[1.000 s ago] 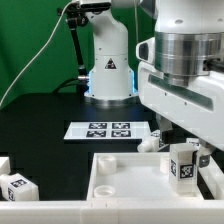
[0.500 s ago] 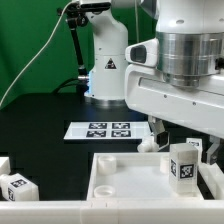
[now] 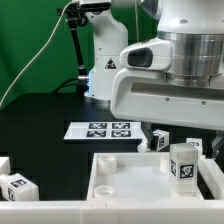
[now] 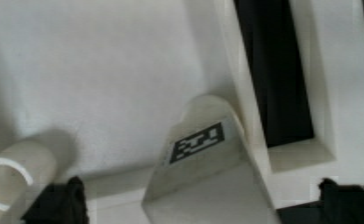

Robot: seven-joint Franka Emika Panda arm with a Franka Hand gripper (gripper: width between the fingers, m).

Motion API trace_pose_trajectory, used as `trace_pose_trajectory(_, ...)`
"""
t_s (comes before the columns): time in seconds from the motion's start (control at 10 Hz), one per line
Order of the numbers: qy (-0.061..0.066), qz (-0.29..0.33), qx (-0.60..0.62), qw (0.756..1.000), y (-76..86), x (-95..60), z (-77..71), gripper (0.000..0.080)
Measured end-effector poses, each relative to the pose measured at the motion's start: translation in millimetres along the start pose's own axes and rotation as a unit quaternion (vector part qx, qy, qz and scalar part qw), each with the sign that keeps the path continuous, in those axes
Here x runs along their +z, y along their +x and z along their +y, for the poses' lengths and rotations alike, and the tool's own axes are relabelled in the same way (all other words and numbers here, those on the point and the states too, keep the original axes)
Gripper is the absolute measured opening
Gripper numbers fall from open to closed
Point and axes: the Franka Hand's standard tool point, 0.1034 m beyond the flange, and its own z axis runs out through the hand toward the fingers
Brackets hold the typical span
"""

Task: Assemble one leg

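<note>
A leg (image 3: 183, 163), a chunky white post with a tag on its side, stands upright on the white tray-like panel (image 3: 120, 175) near the panel's end at the exterior view's right. In the wrist view the leg (image 4: 205, 150) rises between my gripper's (image 4: 200, 205) two dark fingertips (image 4: 63, 200), with a gap on each side, so the gripper is open around it. In the exterior view the arm's large hand (image 3: 170, 90) hangs over this spot and the fingertips show below it.
Another leg (image 3: 160, 140) lies on the black table just behind the panel. Two more legs (image 3: 18, 187) lie at the exterior view's lower left. The marker board (image 3: 108, 130) lies in front of the arm's base (image 3: 108, 75). A round corner hole (image 4: 10, 178) in the panel shows in the wrist view.
The arm's hand has turned in place, above the panel's end with the upright leg. The upright leg has not moved.
</note>
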Motion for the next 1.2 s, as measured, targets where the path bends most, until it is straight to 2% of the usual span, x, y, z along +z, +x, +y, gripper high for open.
trace_pose_trajectory(0.4, -0.006, 0.002, -0.07, 0.998, 0.7, 0.9, 2.5, 0.0649)
trace_pose_trajectory(0.6, -0.006, 0.002, -0.07, 0.998, 0.7, 1.2, 2.7, 0.0388)
trace_pose_trajectory(0.7, -0.006, 0.002, -0.065, 0.998, 0.8, 1.1, 2.6, 0.0289)
trace_pose_trajectory(0.9, -0.006, 0.002, -0.064, 0.998, 1.0, 0.7, 2.4, 0.0289)
trace_pose_trajectory(1.2, -0.004, 0.002, 0.053, 0.999, 0.7, 1.0, 1.6, 0.0289)
